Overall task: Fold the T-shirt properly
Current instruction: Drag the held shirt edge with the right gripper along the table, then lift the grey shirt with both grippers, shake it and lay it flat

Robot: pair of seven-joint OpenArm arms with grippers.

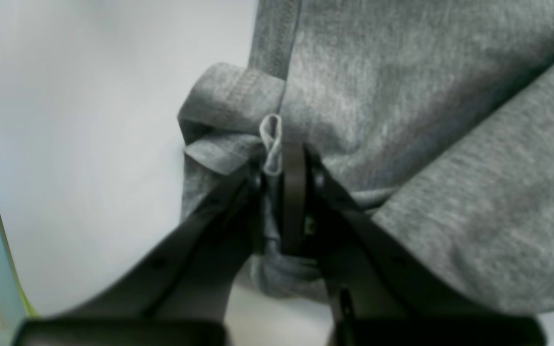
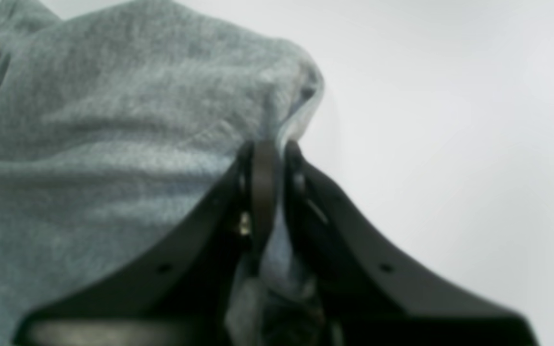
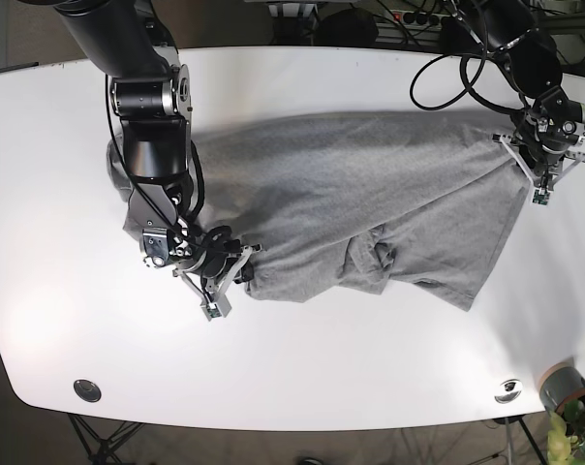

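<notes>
Both pinching the T-shirt [image 3: 370, 194]: left tool [image 1: 284, 163] at a hemmed corner, right tool [image 2: 270, 149] on the opposite edge. Best lifted together, evenly, keeping cloth taut above the worktop [image 3: 370, 387].

My base view looks straight down on the whole white table [image 3: 302, 368], both arms in frame. Each wrist view sits right behind its own jaws, very close, facing along them onto grey T-shirt [image 3: 370, 203] fabric (the right one blurred). All three share that cloth and the tabletop.
</notes>
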